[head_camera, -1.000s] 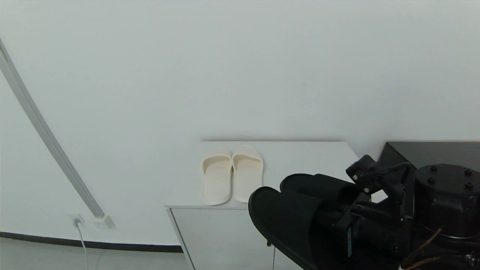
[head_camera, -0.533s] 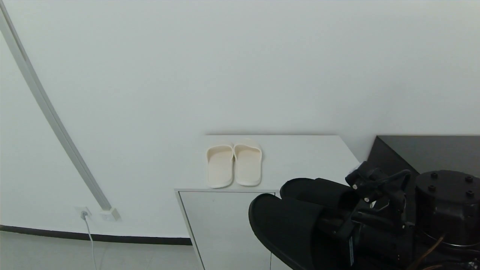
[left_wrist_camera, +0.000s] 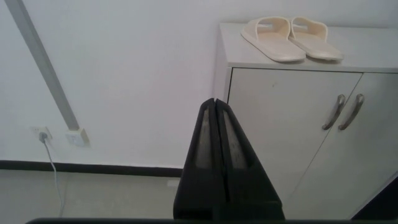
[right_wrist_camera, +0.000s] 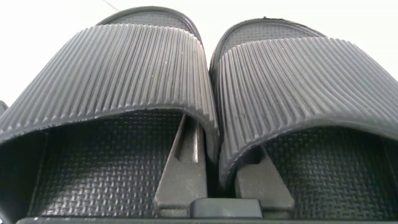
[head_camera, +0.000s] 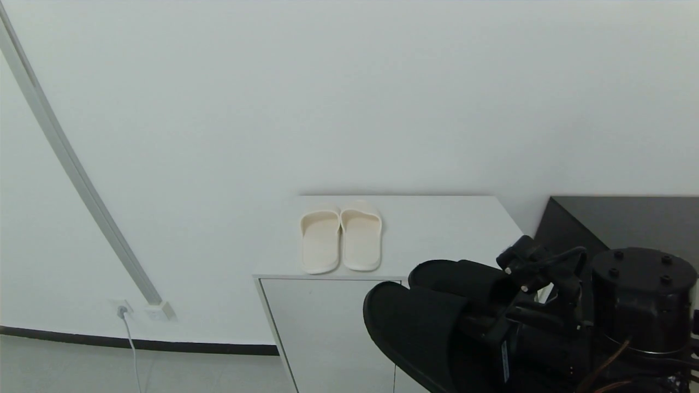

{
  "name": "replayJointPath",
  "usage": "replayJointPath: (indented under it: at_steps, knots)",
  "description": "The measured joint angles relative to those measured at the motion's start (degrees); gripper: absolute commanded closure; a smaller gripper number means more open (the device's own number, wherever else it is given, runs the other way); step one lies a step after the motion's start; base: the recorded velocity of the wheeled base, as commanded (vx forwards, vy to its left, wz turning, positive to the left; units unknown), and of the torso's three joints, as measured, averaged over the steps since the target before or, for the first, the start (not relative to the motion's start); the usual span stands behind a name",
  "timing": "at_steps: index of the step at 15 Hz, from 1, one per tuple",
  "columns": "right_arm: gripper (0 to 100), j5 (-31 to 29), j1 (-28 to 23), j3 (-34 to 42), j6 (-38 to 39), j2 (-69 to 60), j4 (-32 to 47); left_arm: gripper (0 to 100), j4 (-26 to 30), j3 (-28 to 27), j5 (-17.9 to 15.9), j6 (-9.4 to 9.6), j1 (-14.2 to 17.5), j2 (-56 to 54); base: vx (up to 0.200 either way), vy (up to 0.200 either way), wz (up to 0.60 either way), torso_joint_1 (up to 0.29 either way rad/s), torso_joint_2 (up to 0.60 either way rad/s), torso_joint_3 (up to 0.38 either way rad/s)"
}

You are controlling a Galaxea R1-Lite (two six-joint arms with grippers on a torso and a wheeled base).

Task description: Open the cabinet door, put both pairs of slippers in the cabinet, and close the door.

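Two black slippers (head_camera: 426, 322), toes pointing left, sit clamped in the right tool (right_wrist_camera: 214, 168); the left tool (left_wrist_camera: 215, 115) is closed.

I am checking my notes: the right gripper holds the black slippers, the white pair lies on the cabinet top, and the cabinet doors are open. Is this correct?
One point is wrong: the cabinet doors are shut, not open, as the left wrist view shows. The rest holds.

On top of the white cabinet (head_camera: 442, 229), cream slippers (head_camera: 340, 240) lie side by side near its front edge.
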Motion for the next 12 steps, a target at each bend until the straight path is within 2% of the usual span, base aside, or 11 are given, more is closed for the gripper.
replayJointPath:
  at_steps: [3,6,7,12]
  knots:
    - [100,-0.05,0.05,0.46,0.00,0.41,-0.11,100,-0.02,0.00,0.07,-0.02,-0.02,0.00,0.000,0.000,0.00,-0.025,0.06,0.037]
    - [100,-0.05,0.05,1.02,-0.11,0.39,-0.05,100,0.00,0.00,-0.04,-0.02,0.00,0.00,0.000,0.000,0.00,-0.146,0.35,0.194]
    - [100,-0.05,0.09,1.10,-0.62,0.39,-0.05,0,0.00,0.00,-0.26,-0.04,0.00,0.00,0.000,0.000,0.00,-0.163,0.40,0.217]
    - [100,-0.05,0.09,1.35,-1.23,0.39,-0.02,0,0.00,0.00,-0.34,-0.04,-0.02,0.00,0.000,0.000,0.00,-0.215,0.52,0.288]
